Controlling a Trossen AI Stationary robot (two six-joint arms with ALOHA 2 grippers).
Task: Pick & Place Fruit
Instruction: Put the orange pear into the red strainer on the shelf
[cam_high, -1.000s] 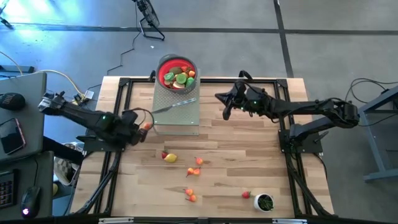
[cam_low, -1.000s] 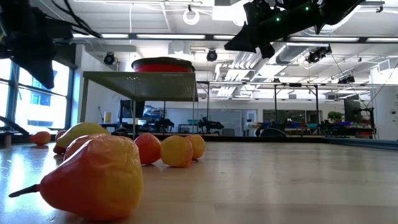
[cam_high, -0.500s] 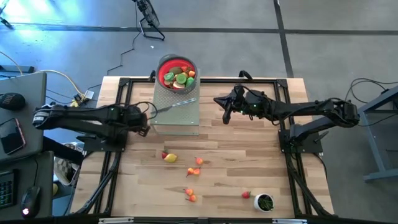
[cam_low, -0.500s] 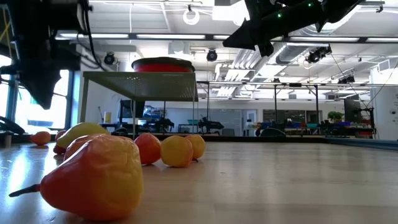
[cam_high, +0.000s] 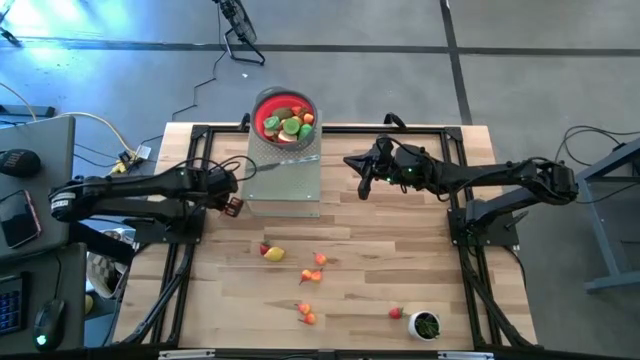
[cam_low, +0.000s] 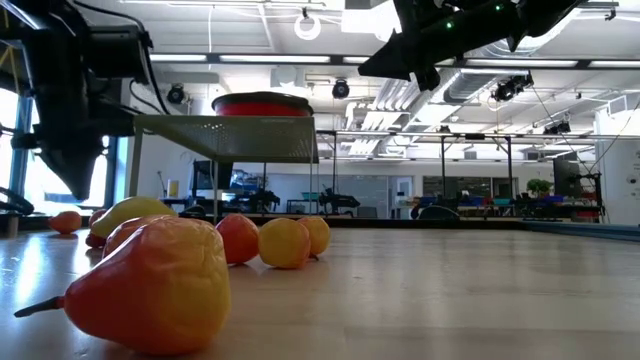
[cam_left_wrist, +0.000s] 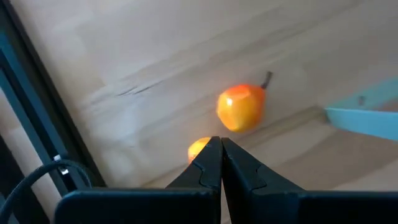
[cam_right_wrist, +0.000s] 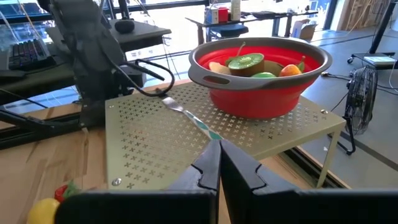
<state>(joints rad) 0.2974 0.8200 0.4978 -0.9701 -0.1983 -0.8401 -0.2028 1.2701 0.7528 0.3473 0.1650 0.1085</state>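
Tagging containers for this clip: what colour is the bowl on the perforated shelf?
Red with a grey rim, the bowl shows best in the right wrist view.

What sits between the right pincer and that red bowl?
In the right wrist view, a knife lies on the perforated shelf between the shut right pincer and the red bowl.

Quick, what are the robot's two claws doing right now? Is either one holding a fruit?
Left gripper: shut, holding nothing; an orange fruit lies on the table beyond it.
Right gripper: shut, empty, near the metal rack.
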